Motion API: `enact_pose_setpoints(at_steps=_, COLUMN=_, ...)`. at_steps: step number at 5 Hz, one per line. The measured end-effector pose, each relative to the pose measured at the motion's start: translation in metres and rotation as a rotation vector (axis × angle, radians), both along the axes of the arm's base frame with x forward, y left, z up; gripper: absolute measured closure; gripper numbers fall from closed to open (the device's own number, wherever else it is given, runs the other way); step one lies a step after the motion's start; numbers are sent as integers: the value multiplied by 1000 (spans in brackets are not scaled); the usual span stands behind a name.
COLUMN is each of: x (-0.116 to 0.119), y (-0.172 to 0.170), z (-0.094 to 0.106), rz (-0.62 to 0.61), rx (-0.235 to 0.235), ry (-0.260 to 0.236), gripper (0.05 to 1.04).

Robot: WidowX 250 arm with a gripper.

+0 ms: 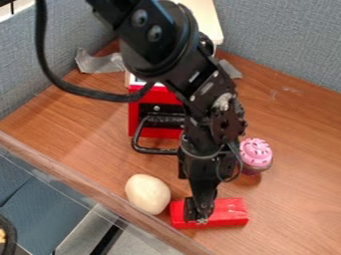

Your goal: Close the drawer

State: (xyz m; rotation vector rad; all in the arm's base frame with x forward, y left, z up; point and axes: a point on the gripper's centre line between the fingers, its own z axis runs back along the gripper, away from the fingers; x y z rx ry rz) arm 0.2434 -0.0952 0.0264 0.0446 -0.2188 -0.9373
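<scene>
A red, black-handled drawer point(156, 132) sits upright on the table point(299, 144).

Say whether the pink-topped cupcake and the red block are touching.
Apart. The camera view shows bare wooden table between the pink-topped cupcake and the red block nearer the camera.

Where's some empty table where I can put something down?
There's bare wood on the picture's right, beyond the pink cupcake and the red block. Another patch lies left of the red drawer box, above the pale potato-shaped toy. It's crowded at the bottom middle, where that toy, the block and the end effector bunch together.
</scene>
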Motion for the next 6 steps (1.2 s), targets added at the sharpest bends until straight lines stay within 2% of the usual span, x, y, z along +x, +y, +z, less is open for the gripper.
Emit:
enact_pose_setpoints(at_steps=4, x=25, y=14, z=10, rz=47, rx=-7, ry=-39, gripper=83)
enact_pose_setpoints(at_steps=6, x=26, y=22, z=7, rz=64, rx=8, ry=-30, gripper=83)
